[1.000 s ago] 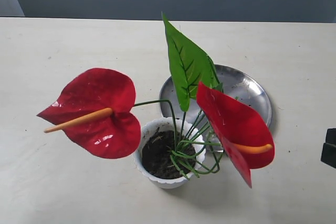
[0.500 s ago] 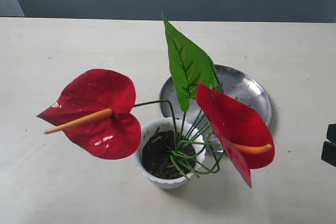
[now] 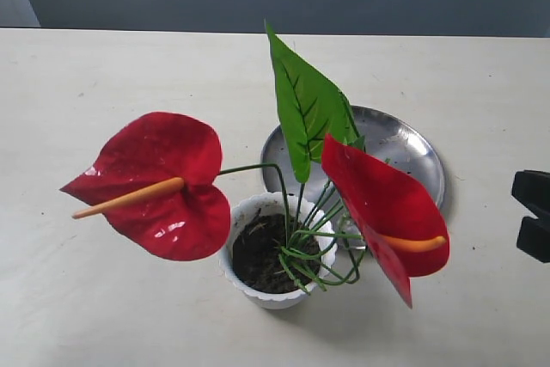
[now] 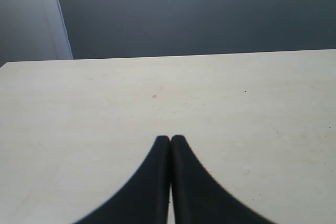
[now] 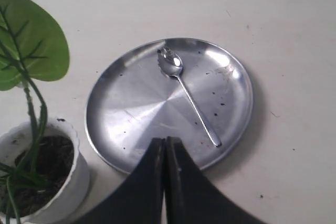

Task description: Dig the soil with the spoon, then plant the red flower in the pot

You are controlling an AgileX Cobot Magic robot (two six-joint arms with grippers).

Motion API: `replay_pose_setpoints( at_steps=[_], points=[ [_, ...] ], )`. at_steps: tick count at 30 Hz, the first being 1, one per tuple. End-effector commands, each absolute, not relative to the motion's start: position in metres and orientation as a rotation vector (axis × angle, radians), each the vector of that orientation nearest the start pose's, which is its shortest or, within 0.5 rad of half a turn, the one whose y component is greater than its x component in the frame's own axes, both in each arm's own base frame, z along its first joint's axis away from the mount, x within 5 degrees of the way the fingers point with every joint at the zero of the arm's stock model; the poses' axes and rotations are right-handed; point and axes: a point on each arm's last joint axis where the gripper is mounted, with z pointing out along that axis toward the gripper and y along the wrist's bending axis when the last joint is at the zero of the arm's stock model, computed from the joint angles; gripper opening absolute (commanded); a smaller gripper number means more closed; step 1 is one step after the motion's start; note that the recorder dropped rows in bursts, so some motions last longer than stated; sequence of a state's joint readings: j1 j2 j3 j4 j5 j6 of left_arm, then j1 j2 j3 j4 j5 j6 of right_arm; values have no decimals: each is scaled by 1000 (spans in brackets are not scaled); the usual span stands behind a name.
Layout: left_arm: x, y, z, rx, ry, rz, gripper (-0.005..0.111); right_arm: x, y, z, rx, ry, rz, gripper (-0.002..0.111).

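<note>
My right tool (image 5: 165,142) is pressed closed on nothing, hovering at the near rim of the steel plate (image 5: 131,108), where the spoon (image 5: 186,95) lies. My left tool (image 4: 170,141) is closed too, over bare surface (image 4: 105,108). Beside the plate, the red flower (image 3: 159,182) stands in the pot (image 3: 245,285), stems sunk in the soil (image 3: 258,255).

red flower (image 3: 163,182), white pot (image 3: 258,294), dark soil (image 3: 262,255), silver spoon (image 5: 186,92)

Glossy red flower (image 3: 159,182), crumbly dark soil (image 3: 262,253), white plastic pot (image 3: 258,294), shiny metal spoon (image 5: 186,93), brushed steel plate (image 5: 136,108)
</note>
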State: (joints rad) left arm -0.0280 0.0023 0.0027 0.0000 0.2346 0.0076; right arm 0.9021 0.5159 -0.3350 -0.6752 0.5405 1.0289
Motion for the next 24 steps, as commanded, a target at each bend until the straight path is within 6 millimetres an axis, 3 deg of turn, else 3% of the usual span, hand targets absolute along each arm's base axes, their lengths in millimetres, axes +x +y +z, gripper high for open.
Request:
replay_pose_setpoints(
  at_steps=[1,9,13,15,18,21,24],
  points=[
    [55,-2,192,33,1716,-19,0,84,62,253,-325,2046,491,0],
    [55,-2,192,33,1716,-19,0,84,67,258,-360,1987,554,0],
    [55,-2,192,33,1716,-19,0,83,69,268,-423,1858,586,0],
    [55,-2,192,33,1716,-19,0,81,54,281,-321,1735,579,0],
    [55,-2,192,33,1716,-19,0,65,14,294,-10,1581,433,0],
    [55,-2,192,33,1716,-19,0,49,-12,292,308,1520,234,0],
    [55,-2,192,33,1716,-19,0,43,-21,282,501,1575,174,0]
  ],
)
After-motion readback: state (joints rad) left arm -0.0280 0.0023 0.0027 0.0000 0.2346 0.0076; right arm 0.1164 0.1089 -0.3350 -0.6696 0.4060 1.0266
